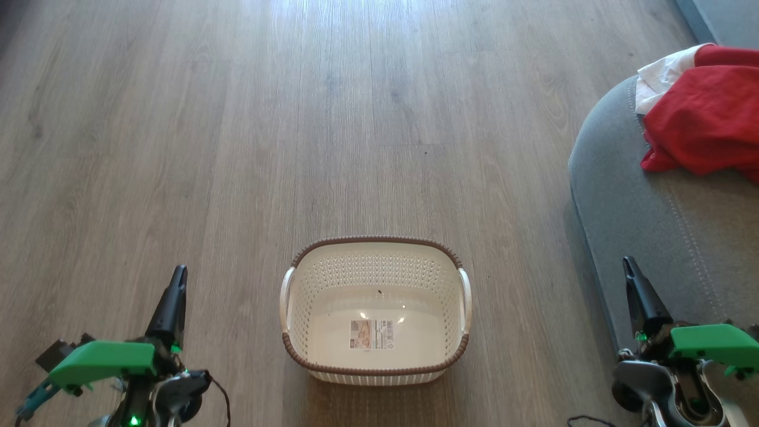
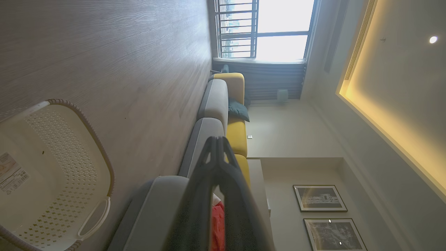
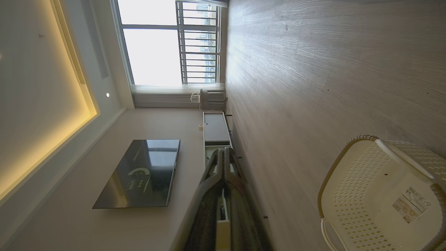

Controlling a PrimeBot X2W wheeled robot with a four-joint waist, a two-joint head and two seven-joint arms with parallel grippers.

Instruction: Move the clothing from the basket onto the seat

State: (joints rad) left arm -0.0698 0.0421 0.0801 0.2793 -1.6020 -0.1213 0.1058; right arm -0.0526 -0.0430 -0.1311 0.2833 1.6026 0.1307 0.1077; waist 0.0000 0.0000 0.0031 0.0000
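Grey-brown wood-plank floor [image 1: 178,118]. Bright barred window [image 3: 167,48]. Black flat television [image 3: 143,174] mounted on pale wall [image 3: 163,122]. Two dark framed pictures [image 2: 320,198] side by side.

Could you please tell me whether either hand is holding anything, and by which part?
Nothing is held: the left hand and right hand are both shut and empty, and the clothes lie on the seat.

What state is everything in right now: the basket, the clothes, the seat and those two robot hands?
basket: empty, upright on the floor
clothing: red and white, heaped on the seat
seat: bears the clothing
left hand: shut, holding nothing
right hand: shut, holding nothing
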